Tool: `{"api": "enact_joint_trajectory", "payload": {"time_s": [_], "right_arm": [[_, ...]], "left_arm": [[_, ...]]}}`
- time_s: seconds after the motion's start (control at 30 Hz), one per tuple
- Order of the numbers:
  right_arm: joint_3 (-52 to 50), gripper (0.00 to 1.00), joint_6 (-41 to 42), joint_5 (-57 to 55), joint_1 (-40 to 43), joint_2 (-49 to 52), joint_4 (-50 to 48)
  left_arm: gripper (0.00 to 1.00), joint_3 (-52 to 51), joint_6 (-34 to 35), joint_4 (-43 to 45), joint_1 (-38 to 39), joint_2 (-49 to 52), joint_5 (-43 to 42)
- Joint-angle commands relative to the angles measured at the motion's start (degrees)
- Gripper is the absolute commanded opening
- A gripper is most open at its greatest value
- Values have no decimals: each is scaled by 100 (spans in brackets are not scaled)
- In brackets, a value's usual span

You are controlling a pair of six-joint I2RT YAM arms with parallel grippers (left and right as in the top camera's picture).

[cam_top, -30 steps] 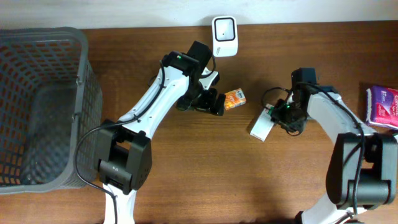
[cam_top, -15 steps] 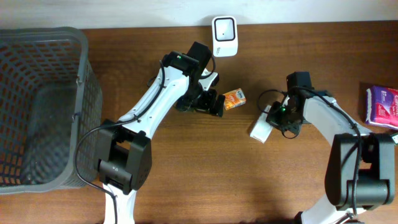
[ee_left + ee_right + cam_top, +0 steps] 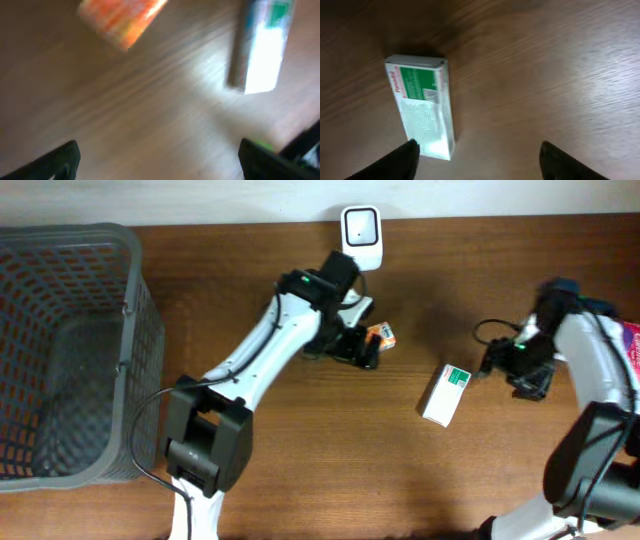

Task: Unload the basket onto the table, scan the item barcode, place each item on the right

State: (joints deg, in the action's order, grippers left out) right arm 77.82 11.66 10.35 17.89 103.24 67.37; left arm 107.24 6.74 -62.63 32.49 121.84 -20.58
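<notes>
Left gripper (image 3: 157, 152) and right gripper (image 3: 479, 147) gape empty, the green-and-white box (image 3: 445, 393) and orange packet (image 3: 378, 336) lying mid-frame, seemingly neither yet presented to the scanner (image 3: 360, 226) at top.

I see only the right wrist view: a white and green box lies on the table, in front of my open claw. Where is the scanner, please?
Observer: The white scanner stands at the far edge of the table, left of your box and beyond it.
Operator: Is the left claw holding something?
Observer: No. The left claw is open beside a small orange packet, close in front of the scanner.
Operator: What else is on the table?
Observer: A grey basket fills the left end.
</notes>
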Motion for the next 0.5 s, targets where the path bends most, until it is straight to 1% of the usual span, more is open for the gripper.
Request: {"api": "enact_joint_trajectory", "payload": {"time_s": [0.0,0.03,0.07,0.1,0.13,0.17,0.2,0.23,0.27,0.3,0.33,0.37,0.47], "right_arm": [[-369,52,-118,595,525,-55,-409],[-614,33,101,595,584,-55,-702],[-844,22,238,601,610,-52,-960],[-1045,15,238,605,608,-52,-1132],[-1088,10,308,601,608,-52,-1126],[-1213,4,387,597,588,-52,-1137],[-1410,4,391,601,538,-52,-1279],[-1622,4,531,605,479,-52,-1480],[-2059,4,603,920,284,-52,-1980],[-2243,4,643,1051,151,-52,-2212],[-2400,4,824,1047,-22,-52,-2402],[-2461,4,868,1045,-199,-52,-2500],[-2468,4,1141,1062,-632,-52,-2594]], "left_arm": [[99,37,286,632,603,369,-293],[96,37,557,890,785,511,-234],[87,37,737,1080,920,640,-234],[50,37,1071,1283,1099,828,-234],[38,37,1172,1405,1215,962,-232],[37,37,1172,1488,1344,1099,-234],[40,37,1172,1491,1408,1154,-232],[38,37,1172,1493,1438,1189,-232],[16,37,1174,1488,1438,1198,-140],[0,37,1381,1458,1421,1198,221],[0,37,1661,1427,1421,1200,584],[0,37,1810,1467,1423,1231,754],[0,37,1812,1572,1449,1386,754]]}}
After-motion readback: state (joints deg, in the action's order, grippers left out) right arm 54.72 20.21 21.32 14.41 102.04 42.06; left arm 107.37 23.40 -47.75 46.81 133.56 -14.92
